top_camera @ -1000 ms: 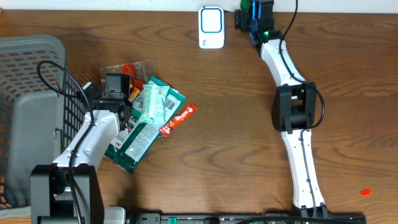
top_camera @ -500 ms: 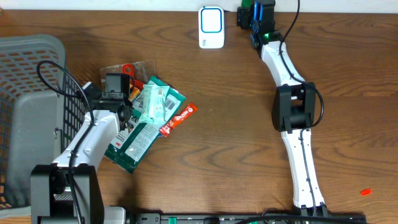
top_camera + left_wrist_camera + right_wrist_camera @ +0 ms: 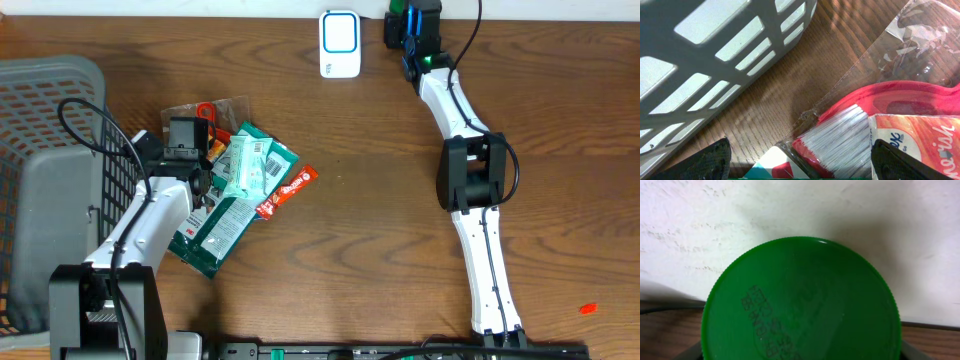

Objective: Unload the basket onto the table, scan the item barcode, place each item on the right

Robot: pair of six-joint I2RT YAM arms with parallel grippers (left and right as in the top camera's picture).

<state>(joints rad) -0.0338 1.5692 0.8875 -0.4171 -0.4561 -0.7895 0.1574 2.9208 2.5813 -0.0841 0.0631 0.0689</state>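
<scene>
The right gripper (image 3: pixel 409 28) was at the table's (image 3: pixel 380 200) far edge, close to the white wall (image 3: pixel 715 215). A green cap (image 3: pixel 800 300) filled its wrist view, set between the two fingers (image 3: pixel 690 354). The jaws had most likely clamped on the cap. Faint stamped characters crossed the cap. Just left of that gripper, and apart from it, stood the white scanner (image 3: pixel 340 43) with its blue face.

The left gripper (image 3: pixel 805 162) hung with its jaws spread wide, grasping nothing, above a heap of packets (image 3: pixel 240 190) on the left half of the table. Under it lay a red brush (image 3: pixel 880 100) with white bristles inside a clear bag (image 3: pixel 920 40), and an orange-and-white pack (image 3: pixel 915 140) touched the brush. In the heap a teal packet (image 3: pixel 250 168) with white labels lay on a dark green one (image 3: pixel 215 235), with a red strip (image 3: pixel 292 187) poking out to the right. The grey basket (image 3: pixel 40 120) stood just left of the heap. A red scrap (image 3: pixel 587 308) lay at the near right corner.
</scene>
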